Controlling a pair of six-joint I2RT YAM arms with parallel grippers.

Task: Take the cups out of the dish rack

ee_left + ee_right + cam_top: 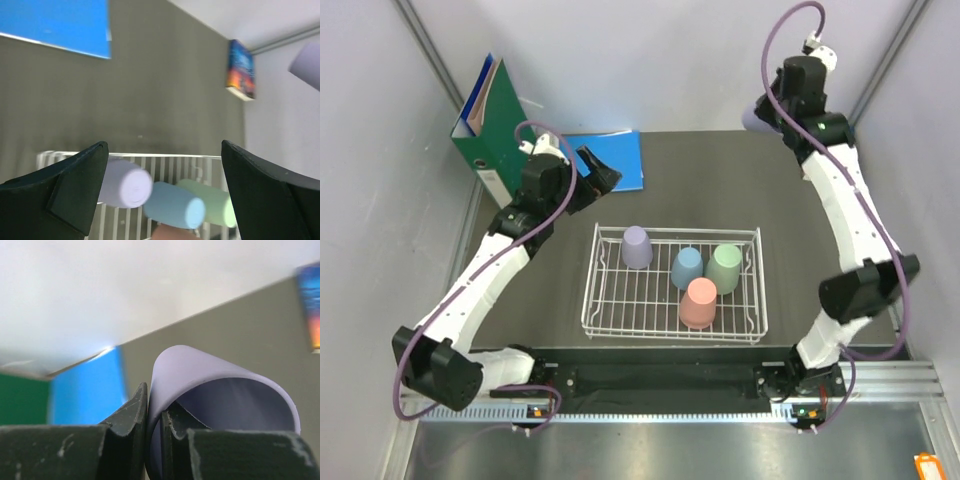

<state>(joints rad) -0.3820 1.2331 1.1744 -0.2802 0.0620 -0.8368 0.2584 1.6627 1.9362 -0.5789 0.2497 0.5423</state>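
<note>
Two arms: white shells, black joints and purple cables, one on each side of the table.
Far left: a green binder (490, 125) stands on edge against the wall.
Left hand: the left gripper (603, 168) hovers beyond the rack's far left corner, its black wedge-shaped fingers spread wide around nothing.
Back of table: a flat blue sheet (620, 160) lies just beside that gripper.
Centre: the dish rack (592, 300), a white wire grid with low raised sides, sits near the front edge.
In the rack: four smooth matte tapered tumblers, mouth down. The lavender cup (637, 246) is at the far left; the dusty blue cup (687, 267) and sage green cup (725, 268) stand close together; the salmon pink cup (698, 303) is just in front of them.
Right hand: the right gripper (155, 405), raised at the far right, pinches the wall of a second lavender cup (220, 375) between scuffed black fingers, one inside the mouth, one outside.
Surface: a dark grey matte table (720, 180).
Room: plain pale walls.
Print: a small book (242, 69) in blue and orange by the far right wall, too blurred to read.
</note>
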